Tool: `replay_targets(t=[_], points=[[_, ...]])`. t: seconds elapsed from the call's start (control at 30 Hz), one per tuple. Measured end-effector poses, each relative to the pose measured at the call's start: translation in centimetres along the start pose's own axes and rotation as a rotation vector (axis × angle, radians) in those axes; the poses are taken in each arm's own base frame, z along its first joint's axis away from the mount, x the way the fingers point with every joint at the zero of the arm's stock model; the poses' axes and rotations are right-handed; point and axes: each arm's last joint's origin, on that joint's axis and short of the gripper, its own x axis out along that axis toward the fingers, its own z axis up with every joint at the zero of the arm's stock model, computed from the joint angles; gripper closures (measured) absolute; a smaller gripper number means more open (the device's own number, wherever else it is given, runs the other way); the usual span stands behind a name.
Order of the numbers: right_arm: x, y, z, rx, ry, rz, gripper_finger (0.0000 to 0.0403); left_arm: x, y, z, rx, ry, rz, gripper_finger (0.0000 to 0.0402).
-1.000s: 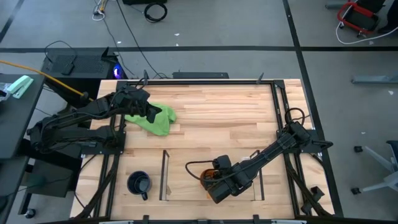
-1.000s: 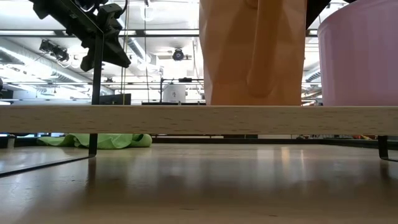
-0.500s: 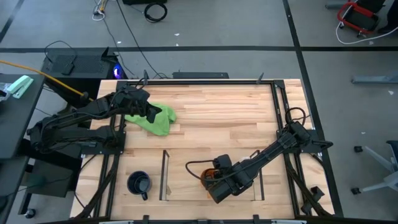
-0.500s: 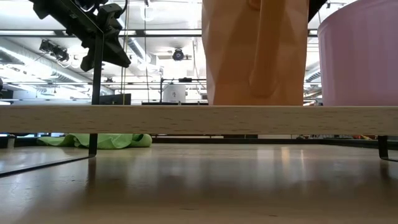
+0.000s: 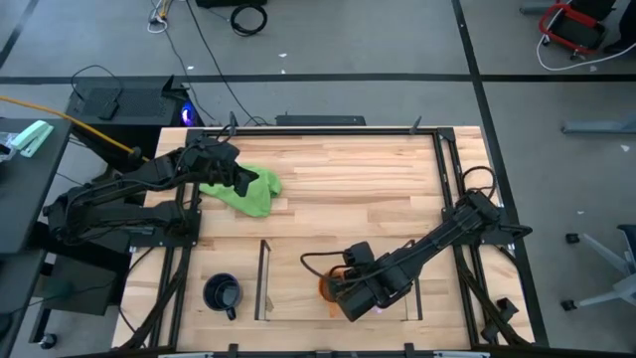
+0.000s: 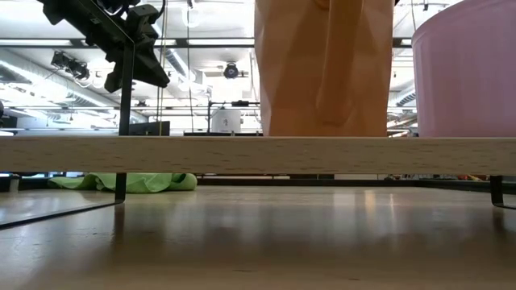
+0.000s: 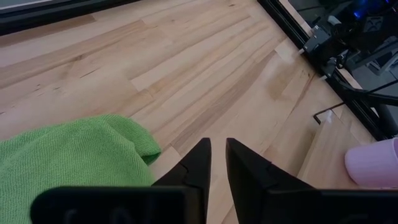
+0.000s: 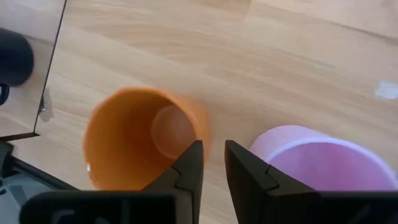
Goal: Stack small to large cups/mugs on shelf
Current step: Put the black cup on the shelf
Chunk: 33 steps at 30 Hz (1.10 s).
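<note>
The orange mug and the lilac mug stand upright side by side on the shelf's wood board; both show large in the low view, the orange mug and the lilac mug. My right gripper is slightly open and hovers above the gap between them, close to the orange mug. The navy mug stands on the table left of the shelf. My left gripper is slightly open and empty, above the green cloth at the far left. My right gripper has one finger right beside the orange mug's rim, on the side toward the lilac mug. The fingers point down from above. I cannot tell whether the finger touches the rim. Nothing shows between the fingers.
Two thin black upright frames bound the shelf bay. Black frame rails run along the table's sides. Bare wood lies across the table's middle and far right.
My right gripper has risen a little, uncovering more of the orange mug in the high view. In the low view the orange mug has shifted slightly sideways on the shelf board, still upright.
</note>
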Motion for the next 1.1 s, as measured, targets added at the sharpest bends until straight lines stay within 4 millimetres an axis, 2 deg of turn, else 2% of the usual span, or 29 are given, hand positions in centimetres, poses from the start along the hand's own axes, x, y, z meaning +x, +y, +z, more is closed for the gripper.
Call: replay_targets(t=[0.13, 0.3, 0.47, 0.6, 0.8, 0.97, 1.1], points=[[-1.6, -0.7, 0.7, -0.021, 0.003, 0.014, 0.0329, 0.0, 0.0, 0.0, 0.000, 0.001, 0.000, 0.0348], [-4.8, -1.7, 2.2, -0.102, -0.013, 0.101, 0.0329, 0.0, -0.1, 0.0, -0.014, 0.011, -0.020, 0.0342], [-8.3, -3.2, 4.0, -0.164, -0.094, 0.203, 0.0329, -0.3, -1.1, 0.3, -0.051, 0.050, -0.245, 0.0338], [-10.5, -4.4, 5.4, -0.187, -0.217, 0.267, 0.0329, -1.4, -2.5, 1.0, -0.037, 0.003, -0.456, 0.0342], [-12.3, -5.5, 6.6, -0.267, -0.347, 0.299, 0.0329, -5.5, -4.2, 2.1, -0.040, -0.128, -0.623, 0.0353], [-12.8, -6.3, 7.0, -0.434, -0.377, 0.259, 0.0329, -10.9, -5.8, 3.8, -0.053, -0.291, -0.714, 0.0358], [-13.3, -7.5, 7.3, -0.503, -0.380, 0.198, 0.0329, -15.4, -6.7, 5.2, -0.083, -0.393, -0.671, 0.0362]])
